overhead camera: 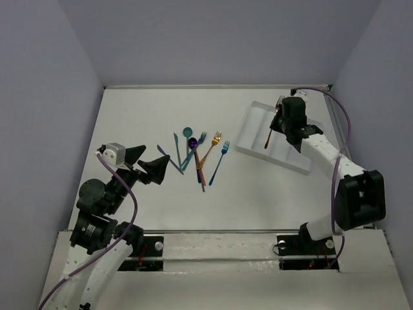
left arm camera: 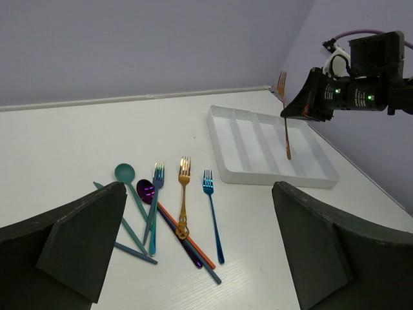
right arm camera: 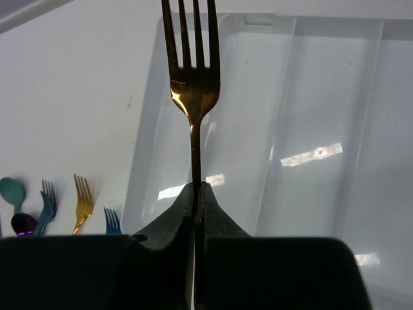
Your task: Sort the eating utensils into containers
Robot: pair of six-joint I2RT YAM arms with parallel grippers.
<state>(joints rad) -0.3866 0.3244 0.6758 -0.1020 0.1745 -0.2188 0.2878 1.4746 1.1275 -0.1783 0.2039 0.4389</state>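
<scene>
Left fingers (overhead camera: pixel 155 169) spread wide, empty, just near-left of the loose utensil pile (overhead camera: pixel 197 155) at mid-bench (overhead camera: pixel 129 116). Pile has a teal spoon (overhead camera: pixel 188 132), gold fork (overhead camera: pixel 210 152), blue fork (overhead camera: pixel 219 161), and the rest lie crossed. White divided tray (overhead camera: pixel 253 132) far right. Right fingers (right arm camera: pixel 222 226) pinch a copper fork (right arm camera: pixel 193 90) by the handle, tines up, over the tray. Can't tell which compartment.
</scene>
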